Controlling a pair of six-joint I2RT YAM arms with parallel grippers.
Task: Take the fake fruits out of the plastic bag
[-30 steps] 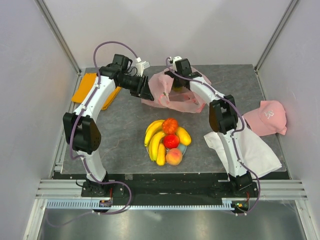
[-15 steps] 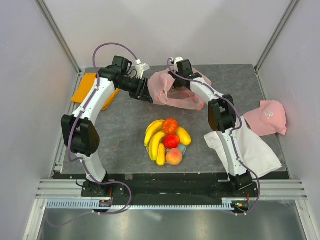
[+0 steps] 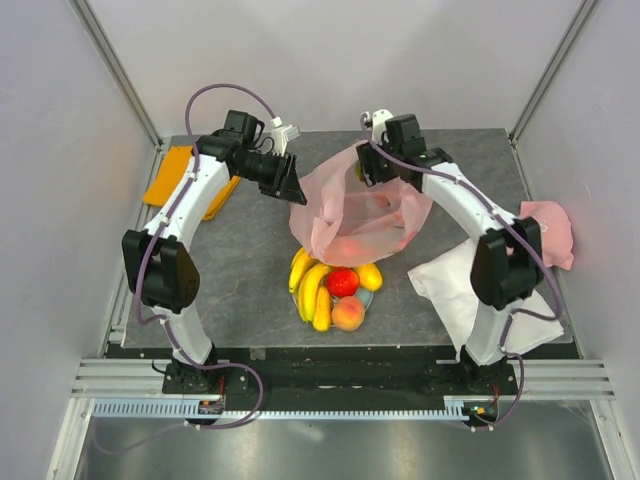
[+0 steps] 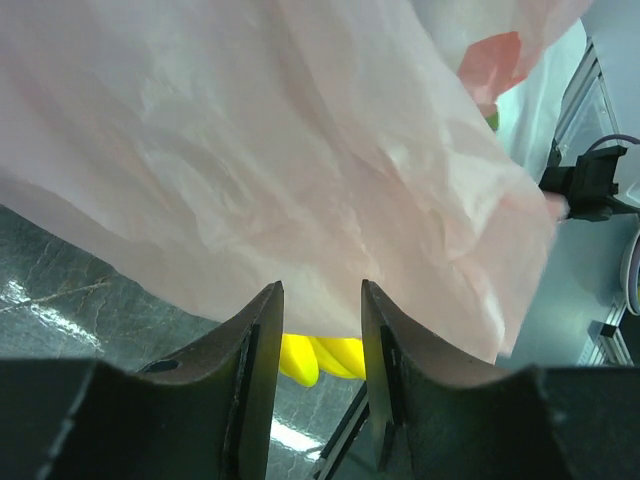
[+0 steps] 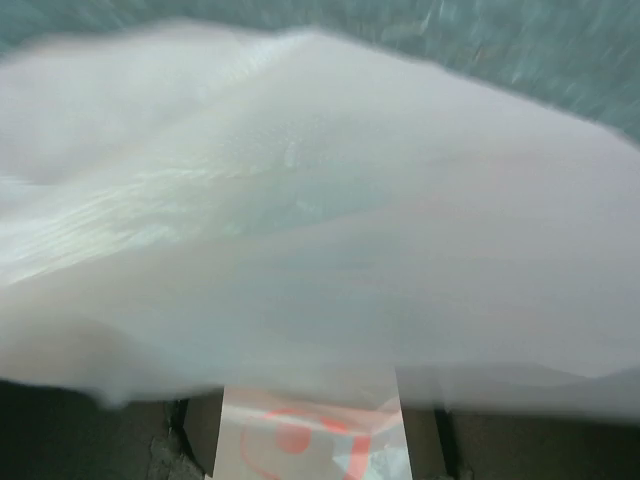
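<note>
The pink plastic bag (image 3: 355, 215) hangs lifted above the table, stretched between both grippers. My right gripper (image 3: 367, 172) is closed on a fruit at its top edge, and a strip of printed bag (image 5: 312, 440) sits between its fingers (image 5: 312, 400). My left gripper (image 3: 292, 188) stands at the bag's left edge with its jaws apart. The bag (image 4: 300, 150) lies just past the tips of the left gripper (image 4: 322, 290), with the gap empty. The other fake fruits lie in a pile below: yellow bananas (image 3: 310, 282), a red piece (image 3: 343, 281), a peach one (image 3: 347, 314) and a yellow one (image 3: 370, 275). An orange glow (image 3: 345, 245) shows through the bag's bottom.
A folded orange cloth (image 3: 170, 180) lies at the back left. A white cloth (image 3: 450, 285) lies at the front right, under the right arm. A pink cap (image 3: 552, 222) sits by the right edge. Walls and metal posts close in on three sides.
The right gripper has closed on a fruit in the bag, lifted the bag with it and swung the bag forward over the fruit pile, so it now covers the orange piece. The left gripper has barely moved.
</note>
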